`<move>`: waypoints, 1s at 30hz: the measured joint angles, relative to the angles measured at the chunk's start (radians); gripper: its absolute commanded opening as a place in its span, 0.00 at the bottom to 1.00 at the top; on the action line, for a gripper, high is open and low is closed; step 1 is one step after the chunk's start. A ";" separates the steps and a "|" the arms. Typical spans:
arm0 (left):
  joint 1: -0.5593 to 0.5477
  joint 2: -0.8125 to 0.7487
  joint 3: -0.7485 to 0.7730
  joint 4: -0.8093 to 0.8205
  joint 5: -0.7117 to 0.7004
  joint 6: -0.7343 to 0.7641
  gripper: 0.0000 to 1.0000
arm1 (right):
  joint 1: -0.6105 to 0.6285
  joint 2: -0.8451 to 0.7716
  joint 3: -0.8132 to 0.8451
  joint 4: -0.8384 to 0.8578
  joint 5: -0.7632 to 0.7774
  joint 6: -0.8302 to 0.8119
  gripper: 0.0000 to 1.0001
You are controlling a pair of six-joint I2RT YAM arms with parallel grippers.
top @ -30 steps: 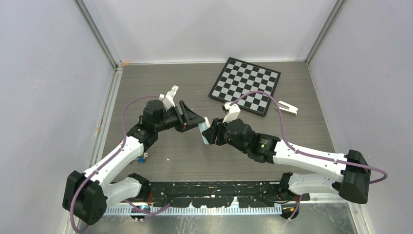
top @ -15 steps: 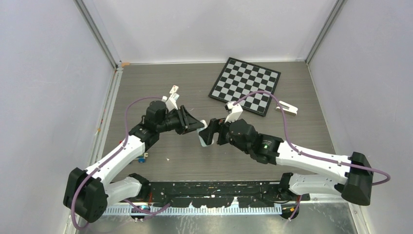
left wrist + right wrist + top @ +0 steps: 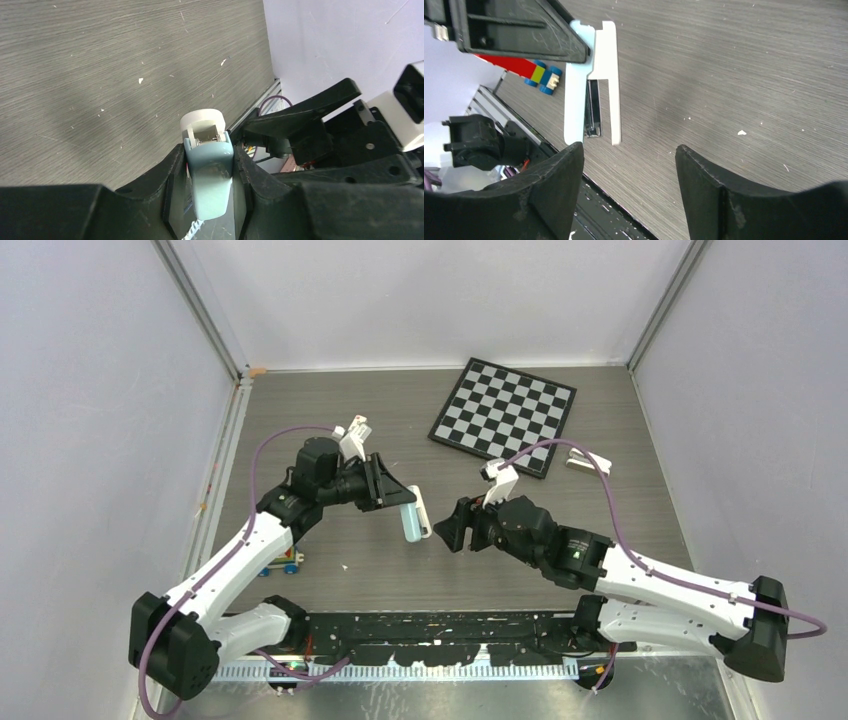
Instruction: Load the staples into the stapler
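Left tool (image 3: 408,505): pressed onto the stapler (image 3: 412,522), pinching its pale blue body and holding it over the middle of the surface (image 3: 380,420). The stapler's white end stuck out past the fingertips.

Right tool (image 3: 448,530): jaws spread wide with nothing between them, just beside the stapler's free end and not touching it.

Stapler: in the right wrist view its side faced the camera, with a narrow metal channel along it. Whether that channel was open for loading could not be told.

Staples (image 3: 578,463): none could be made out. A white stapler-like tool lay on the surface just beside the near right corner of the chessboard (image 3: 505,415), well apart from both tools.

Other things: a coloured toy brick (image 3: 531,70) lay on the surface near the left arm.

Risk, slip: the left tool gripped smooth plastic sides, so a push from the right tool could twist or drop the stapler.

Risk, collision: the two tools were close, so a careless reach could knock the fingers together.

Risk, order: no staples could be made out, so the stapler might be opened with nothing in reach to load.
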 measured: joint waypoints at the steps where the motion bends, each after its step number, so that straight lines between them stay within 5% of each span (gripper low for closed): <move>1: 0.000 0.002 0.006 -0.006 0.002 0.006 0.00 | 0.000 0.016 0.000 0.001 -0.005 -0.002 0.64; 14: 0.002 0.035 0.009 -0.031 -0.004 0.031 0.00 | 0.004 0.230 0.005 0.036 -0.051 -0.027 0.52; 25: 0.003 0.061 0.009 -0.028 -0.018 0.028 0.00 | 0.004 0.314 0.027 0.103 -0.092 -0.034 0.59; 30: 0.005 0.061 0.009 -0.028 -0.025 0.030 0.00 | 0.006 0.333 0.027 0.130 -0.101 -0.037 0.40</move>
